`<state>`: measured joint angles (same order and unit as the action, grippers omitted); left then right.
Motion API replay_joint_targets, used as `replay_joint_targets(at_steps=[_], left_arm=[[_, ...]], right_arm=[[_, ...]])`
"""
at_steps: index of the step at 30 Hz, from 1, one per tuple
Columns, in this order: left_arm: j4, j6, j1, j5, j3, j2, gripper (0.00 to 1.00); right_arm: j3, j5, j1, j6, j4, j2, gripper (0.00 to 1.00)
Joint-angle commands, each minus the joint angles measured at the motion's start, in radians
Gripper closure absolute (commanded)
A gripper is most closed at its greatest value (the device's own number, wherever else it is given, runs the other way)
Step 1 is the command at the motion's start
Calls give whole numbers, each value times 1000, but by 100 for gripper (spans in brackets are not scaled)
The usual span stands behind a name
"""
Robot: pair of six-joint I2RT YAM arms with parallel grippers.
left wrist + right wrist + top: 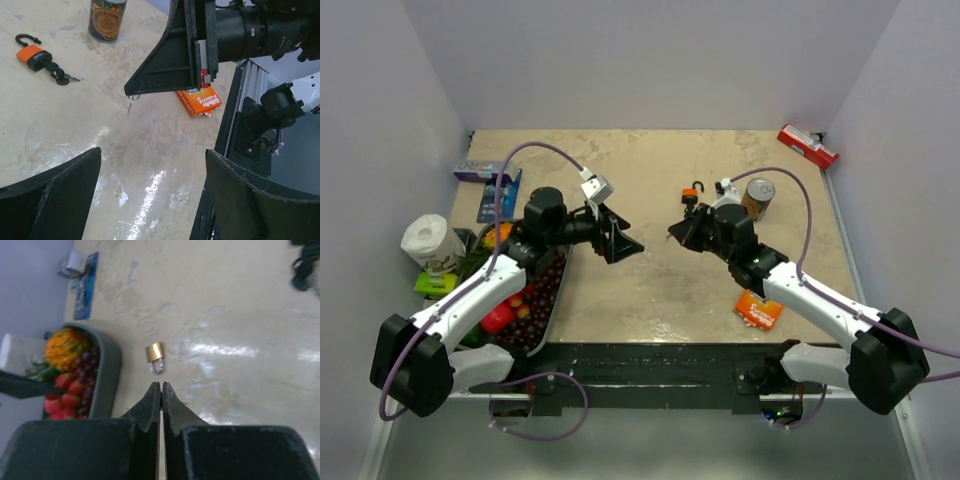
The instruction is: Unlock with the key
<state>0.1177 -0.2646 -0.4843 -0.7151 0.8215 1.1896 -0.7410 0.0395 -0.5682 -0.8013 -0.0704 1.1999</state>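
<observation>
My right gripper (672,235) (161,385) hangs well above the middle of the table with its jaws pressed together. In the left wrist view, a thin metal sliver, the blade of the key (131,104), sticks out below the right gripper (131,94). The key's head is hidden between the fingers. A small brass padlock (155,354) with a silver shackle lies flat just ahead of the right gripper, beside the fruit basket (111,370). In the top view the left arm covers this padlock. My left gripper (623,248) (152,152) hovers wide open, facing the right one, with nothing in it.
An orange padlock (695,193) (32,55) with a black shackle and a black clump on its cord lies behind the right gripper. A tin can (758,197) stands nearby. An orange packet (760,308) lies near the front. The fruit basket (560,290) sits at the left.
</observation>
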Motion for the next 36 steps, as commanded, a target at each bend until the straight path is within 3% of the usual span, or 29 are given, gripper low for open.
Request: replay_joint_targets(at_steps=[1,13,16,24,26,36], left_arm=[[88,53,-14,-30,-19,-50,11],[152,38,-39,-101,-42,-50,11],[165,33,-45,-121,-45,-50,16],[181,30,-56,-127,-51,-51,44],[181,28,-56,-129,-51,-47,54],[180,27,-60,-124,-51,-45,81]], right_arm=[[-63,-29,-100,-114,-72,-45,100],[-112,-36,-228,-219,-198,-86,100],[-116,-35,-239,-219,-192,-97,100],[-116,-32,-242,-219,-186,-117,100],[-115,-23,-242,-219,-184,-120,100],[-103,-9,-242,-216,-174,-132,100]])
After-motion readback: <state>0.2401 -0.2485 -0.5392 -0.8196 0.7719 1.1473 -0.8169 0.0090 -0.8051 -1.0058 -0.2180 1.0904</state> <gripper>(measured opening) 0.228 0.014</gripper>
